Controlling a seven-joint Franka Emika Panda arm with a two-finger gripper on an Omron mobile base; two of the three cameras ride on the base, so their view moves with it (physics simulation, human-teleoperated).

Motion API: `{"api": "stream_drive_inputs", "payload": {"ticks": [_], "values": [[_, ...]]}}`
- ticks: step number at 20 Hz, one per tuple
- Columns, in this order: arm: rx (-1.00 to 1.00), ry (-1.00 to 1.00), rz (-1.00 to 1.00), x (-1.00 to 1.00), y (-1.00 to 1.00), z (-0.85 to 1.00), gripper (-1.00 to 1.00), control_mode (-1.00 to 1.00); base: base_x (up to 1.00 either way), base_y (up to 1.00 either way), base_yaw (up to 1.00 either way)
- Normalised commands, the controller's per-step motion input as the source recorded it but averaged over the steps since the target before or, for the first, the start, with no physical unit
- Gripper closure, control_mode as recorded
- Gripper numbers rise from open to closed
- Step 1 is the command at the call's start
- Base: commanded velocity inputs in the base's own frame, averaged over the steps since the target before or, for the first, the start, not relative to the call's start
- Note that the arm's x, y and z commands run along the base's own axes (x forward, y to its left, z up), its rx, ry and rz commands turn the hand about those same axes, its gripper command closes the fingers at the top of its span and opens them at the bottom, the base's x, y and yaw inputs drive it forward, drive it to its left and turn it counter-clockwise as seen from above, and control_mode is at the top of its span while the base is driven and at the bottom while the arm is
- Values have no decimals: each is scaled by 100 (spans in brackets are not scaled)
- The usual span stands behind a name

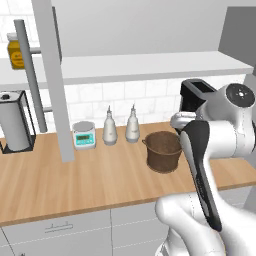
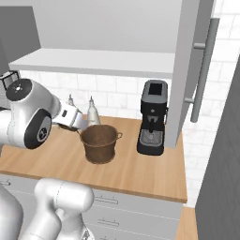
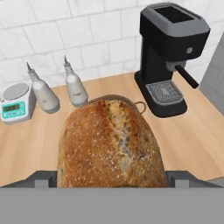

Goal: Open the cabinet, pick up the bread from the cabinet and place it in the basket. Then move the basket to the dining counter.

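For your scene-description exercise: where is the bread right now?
In the hand view the bread sits between the gripper's fingers, in front of the basket on the wooden worktop, with the coffee machine to its right.

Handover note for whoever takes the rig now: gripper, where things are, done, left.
Gripper: jaws wide, closed on the bread, held just in front of the basket.
Basket: upright on the wall worktop, between the two white bottles and the coffee machine; looks empty in the base views.
Cabinet: both doors open, white shelf bare where visible but for a yellow jar at the left end.
Done: cabinet opened, bread picked.
Left: lower and release the bread into the basket, then carry the basket to the dining counter.
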Motion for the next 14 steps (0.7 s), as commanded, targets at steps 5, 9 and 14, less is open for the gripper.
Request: {"api": "stream_drive_inputs", "payload": {"ticks": [5,9,14], "values": [[0,8,0,55,0,-53,100,-100,0,0,0],[2,9,0,44,0,-68,100,-100,0,0,0],[0,1,0,25,-1,-48,100,-100,0,0,0]]}}
